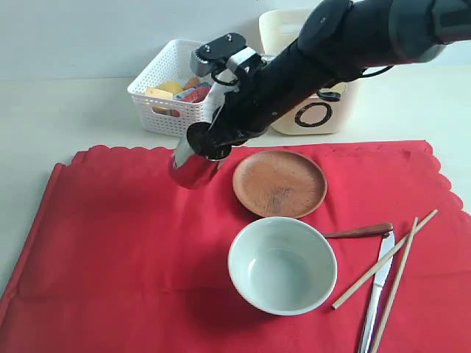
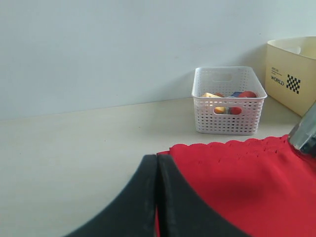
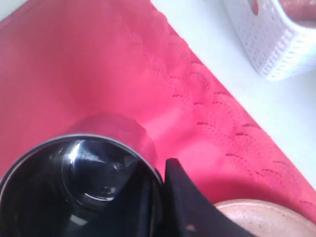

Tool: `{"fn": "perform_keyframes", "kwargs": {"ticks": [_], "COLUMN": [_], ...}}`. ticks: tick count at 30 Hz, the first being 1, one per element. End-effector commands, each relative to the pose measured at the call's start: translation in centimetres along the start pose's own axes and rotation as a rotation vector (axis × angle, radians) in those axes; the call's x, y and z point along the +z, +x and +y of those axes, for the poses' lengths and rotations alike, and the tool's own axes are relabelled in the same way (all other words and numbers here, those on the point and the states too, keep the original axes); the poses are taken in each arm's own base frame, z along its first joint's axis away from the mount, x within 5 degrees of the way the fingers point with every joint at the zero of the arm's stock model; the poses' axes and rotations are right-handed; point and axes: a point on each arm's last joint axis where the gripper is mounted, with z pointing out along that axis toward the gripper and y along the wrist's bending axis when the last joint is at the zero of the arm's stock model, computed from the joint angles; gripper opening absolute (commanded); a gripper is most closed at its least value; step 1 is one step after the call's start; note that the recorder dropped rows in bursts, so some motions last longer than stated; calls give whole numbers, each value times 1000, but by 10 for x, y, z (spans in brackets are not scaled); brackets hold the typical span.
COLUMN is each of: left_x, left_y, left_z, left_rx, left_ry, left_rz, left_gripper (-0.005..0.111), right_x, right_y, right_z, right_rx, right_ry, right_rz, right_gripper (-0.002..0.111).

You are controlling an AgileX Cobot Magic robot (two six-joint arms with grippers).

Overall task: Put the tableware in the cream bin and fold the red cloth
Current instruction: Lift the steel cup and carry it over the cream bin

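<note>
**Clerk:** State of the right gripper (image 1: pixel 212 151)?

**Inspector:** Closed on the rim of the steel cup (image 1: pixel 190 170). The right wrist view shows one finger (image 3: pixel 190 205) outside the wall and the other down inside the mouth, with the rim pinched between them. Nothing else is held.

**Clerk:** And the left gripper (image 2: pixel 157 159)?

**Inspector:** Pads pressed together and holding nothing, low over the near edge of the red cloth (image 1: pixel 110 243).

**Clerk:** Where is the cup?

**Inspector:** Upper centre-left of the exterior frame, over the cloth and just left of the wooden plate (image 1: pixel 280 184). Its long axis leans, mouth up toward the upper right. Whether its base is clear of the cloth I cannot tell from this angle.

**Clerk:** The governing relation?

**Inspector:** The cream bin (image 1: pixel 335 118) lies up and right of the cup, beyond the plate and beside the white basket (image 1: pixel 158 110). The right arm has the cup and is the nearer, so I judge the carry falls to it: up, then over the bin's wall.

**Clerk:** Differences between views?

**Inspector:** Only the right wrist view confirms the rim pinch. Only the exterior view shows the bowl (image 1: pixel 282 265), spoon (image 1: pixel 360 232), knife (image 1: pixel 377 287) and chopsticks (image 1: pixel 394 257), all lying on the cloth at lower right.
</note>
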Motion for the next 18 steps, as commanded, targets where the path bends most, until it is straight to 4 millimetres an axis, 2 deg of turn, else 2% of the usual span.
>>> {"fn": "perform_keyframes", "kwargs": {"ticks": [1,3,14,18], "left_x": [0,0,0,0], "left_y": [1,1,1,1], "left_z": [0,0,0,0], "left_rx": [-2,-2,-3,-3], "left_ry": [-5,-5,-5,-5], "left_rz": [-4,-4,-4,-4], "left_gripper": [1,1,1,1], "right_x": [-25,-32,-33,-38], "right_y": [-15,-19,-21,-32], "right_z": [9,12,11,10], "right_rx": [-7,-7,3,15], "right_ry": [-6,-6,11,16], "right_rz": [-72,-93,-116,-162], "right_gripper": [0,0,0,0]}}
